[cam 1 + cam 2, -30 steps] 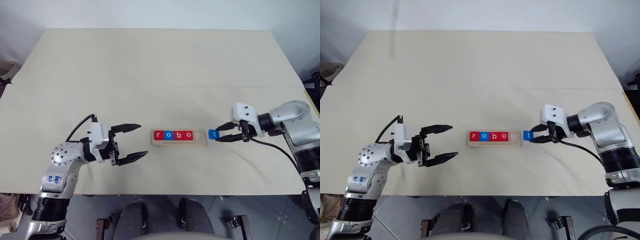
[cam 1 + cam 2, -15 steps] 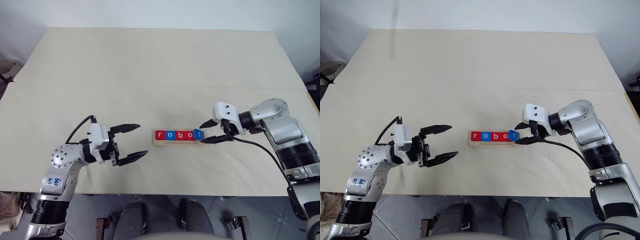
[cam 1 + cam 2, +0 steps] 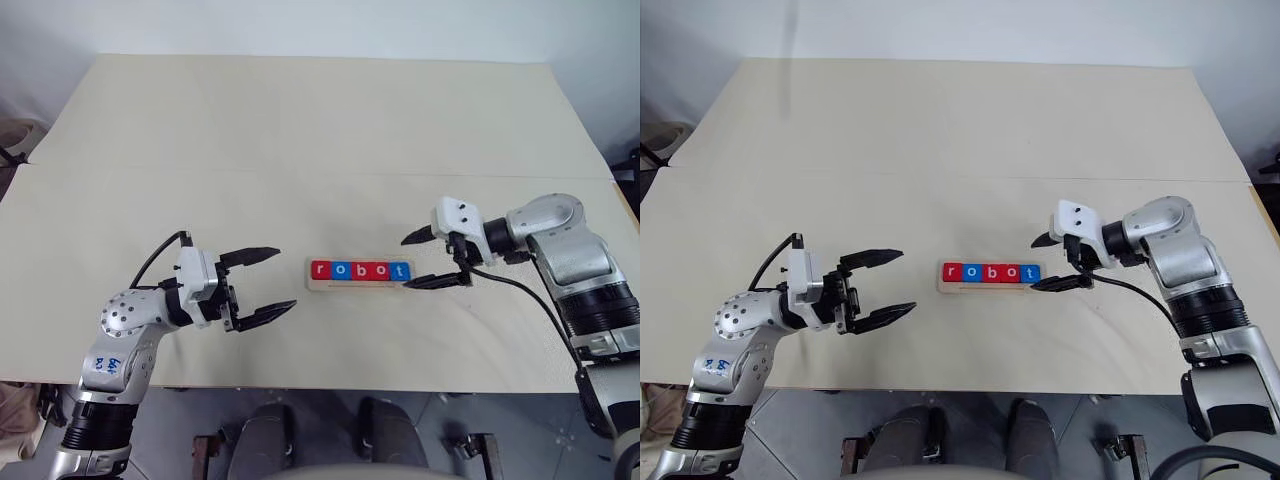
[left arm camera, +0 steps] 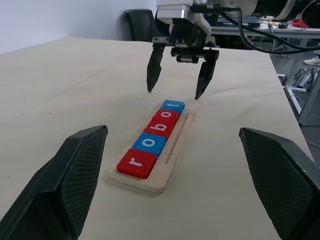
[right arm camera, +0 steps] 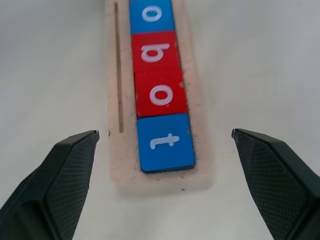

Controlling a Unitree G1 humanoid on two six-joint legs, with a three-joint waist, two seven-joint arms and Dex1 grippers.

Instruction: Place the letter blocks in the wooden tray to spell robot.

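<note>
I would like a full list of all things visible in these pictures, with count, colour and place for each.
letter blocks: five, red r, blue o, red b, red o, blue t, in a row inside the tray, spelling robot.
wooden tray: one, pale wood, middle of the table's near half.
table: one, beige, carrying the tray.
left gripper: one, black fingers, open, to the left of the tray, apart from it.
right gripper: one, black fingers, open, at the tray's t end, holding nothing.

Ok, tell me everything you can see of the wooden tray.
The wooden tray is a long, narrow strip of pale wood with rounded corners, lying flat on the table. A thin groove runs along one long side. Its recess holds five letter blocks in a row, spelling robot. Nothing grips it; the open right gripper hovers at its t end.
</note>
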